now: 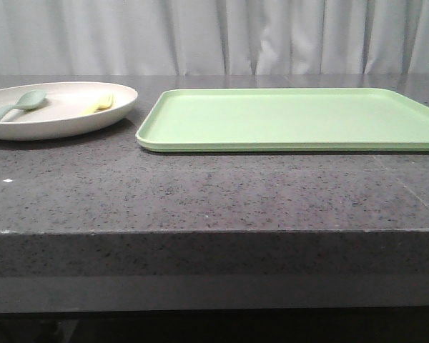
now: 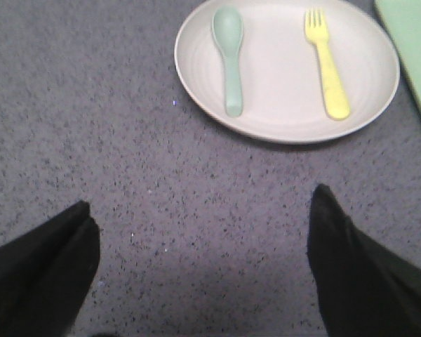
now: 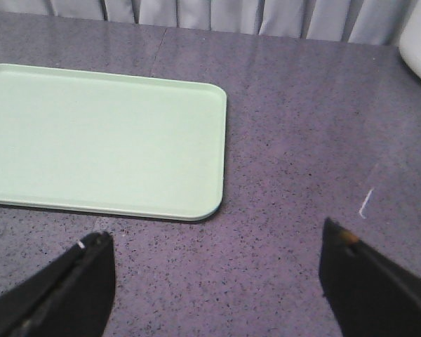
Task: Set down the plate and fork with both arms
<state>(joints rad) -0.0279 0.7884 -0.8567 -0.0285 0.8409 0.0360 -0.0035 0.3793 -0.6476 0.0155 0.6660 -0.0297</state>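
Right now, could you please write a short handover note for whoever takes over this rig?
Left gripper: open, holding nothing, above bare table short of the plate.
Right gripper: open, holding nothing, near the corner of the green tray.
Plate sits on the table left of the tray, with the yellow fork and a green spoon lying in it.
Done: nothing; the tray is bare.
Left: probably move the plate and fork over to the tray.

We see plate (image 2: 288, 105): cream, round, shallow, raised rim, flat on dark speckled counter, upright. Fork (image 2: 326, 63): small, bright yellow, lying flat inside plate, off-center, tines twd rim.
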